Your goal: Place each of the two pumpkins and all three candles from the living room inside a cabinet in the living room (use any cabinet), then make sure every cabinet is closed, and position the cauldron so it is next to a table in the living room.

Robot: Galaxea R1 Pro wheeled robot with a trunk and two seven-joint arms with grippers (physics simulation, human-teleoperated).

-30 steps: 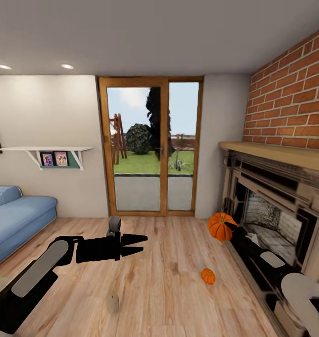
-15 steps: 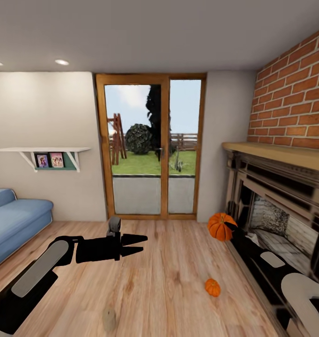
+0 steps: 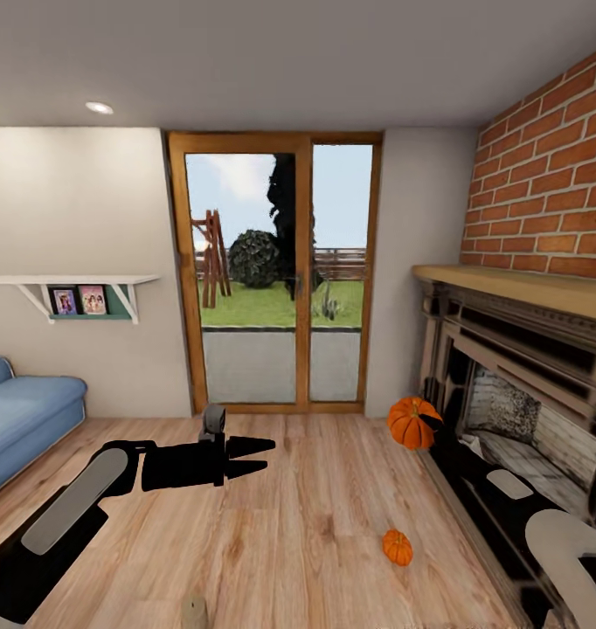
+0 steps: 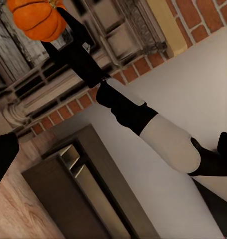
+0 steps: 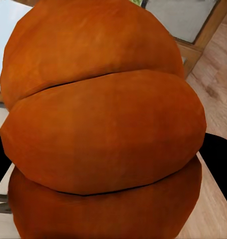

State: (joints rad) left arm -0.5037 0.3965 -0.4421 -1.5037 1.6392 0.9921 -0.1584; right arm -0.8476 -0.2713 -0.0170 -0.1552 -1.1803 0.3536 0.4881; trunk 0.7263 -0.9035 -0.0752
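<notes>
- We judge we are in the carrying step: our right hand [image 3: 425,425] is clamped on a round orange ribbed pumpkin [image 3: 411,421], raised in front of the dark fireplace [image 3: 516,393].
- Next we must find the long dark-brown wood cabinet [image 4: 88,199], seen in the left wrist view, and open a drawer.
- Our left hand [image 3: 261,456] reaches forward level over the wood floor [image 3: 315,515], fingers slightly apart, holding nothing.
- A second small orange pumpkin [image 3: 398,548] and a short tan candle [image 3: 194,611] sit on the floor.

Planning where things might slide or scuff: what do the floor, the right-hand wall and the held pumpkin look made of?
Floor: light wood planks with visible grain, a faint satin sheen. Wall: red brick with pale mortar lines, matte. Pumpkin: smooth orange ribbed rind, slightly leathery close up; whether real or plastic cannot be told.
</notes>
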